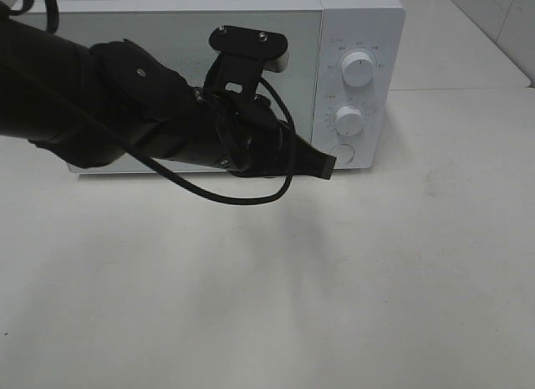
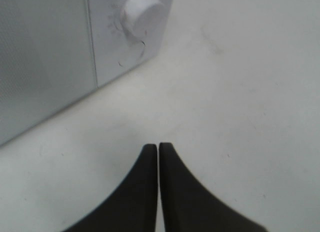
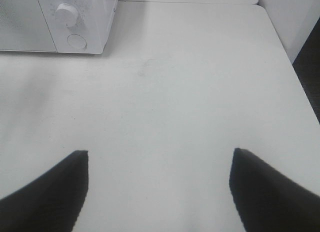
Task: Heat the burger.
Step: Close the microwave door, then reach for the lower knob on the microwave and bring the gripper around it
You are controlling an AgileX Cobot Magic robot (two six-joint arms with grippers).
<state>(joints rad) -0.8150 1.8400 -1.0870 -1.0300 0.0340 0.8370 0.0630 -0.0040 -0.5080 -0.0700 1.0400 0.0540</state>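
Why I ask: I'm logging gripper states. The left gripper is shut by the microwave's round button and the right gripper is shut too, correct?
No. The right gripper is open: the right wrist view shows its fingers wide apart over the table. The left gripper is indeed shut by the round button of the microwave.

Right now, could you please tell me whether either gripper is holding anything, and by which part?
Nothing is held. The left gripper is shut empty near the microwave; the right gripper is open over the table.

Lab tabletop (image 1: 267,305) with white microwave (image 1: 368,21)
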